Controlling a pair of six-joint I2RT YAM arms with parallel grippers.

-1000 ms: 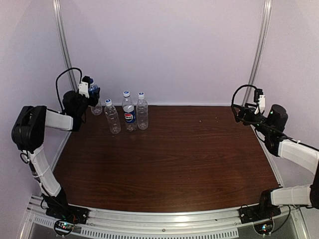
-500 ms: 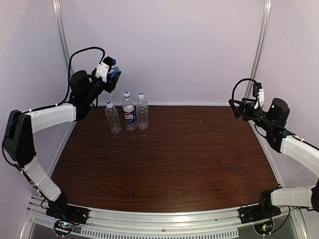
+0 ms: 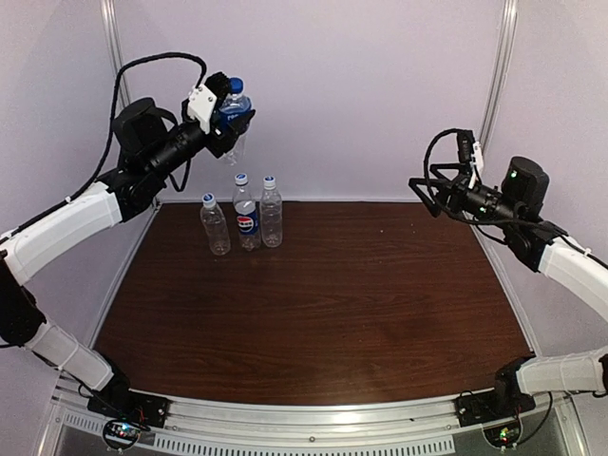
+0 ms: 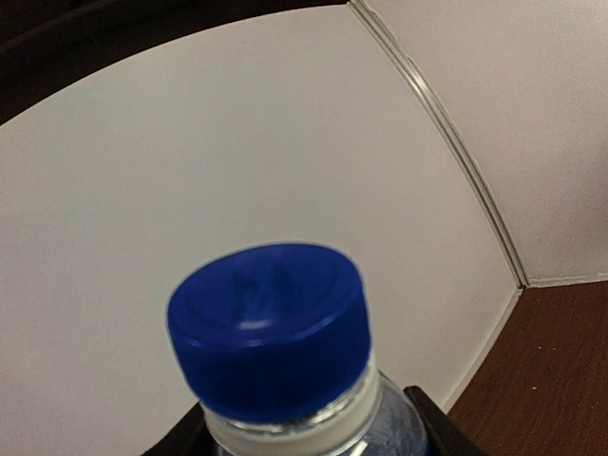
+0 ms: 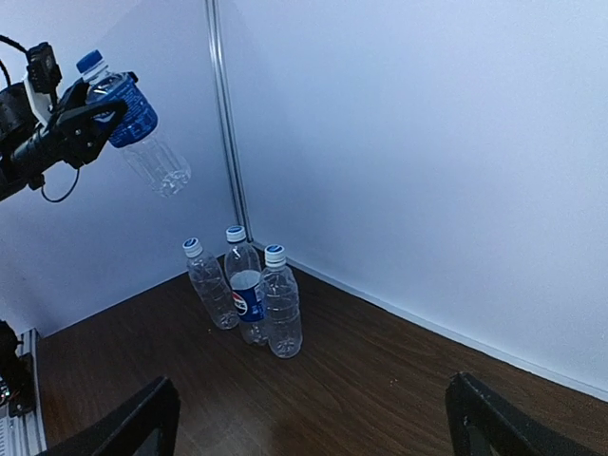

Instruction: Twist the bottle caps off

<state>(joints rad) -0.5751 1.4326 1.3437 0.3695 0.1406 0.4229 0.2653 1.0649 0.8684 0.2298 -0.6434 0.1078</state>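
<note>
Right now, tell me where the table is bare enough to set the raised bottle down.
The dark wooden table is bare from the three clear plastic bottles rightward and forward to the near metal rail. Crowded only back-left, where they cluster.

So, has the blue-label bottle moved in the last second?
Yes. The left gripper has lifted the blue-label bottle up and rightward: it was level with the three standing bottles, left of them, and now hangs above them.

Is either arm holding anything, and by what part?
The left gripper holds the blue-label bottle around its labelled upper body, below the cap. The right gripper is open, empty.
</note>
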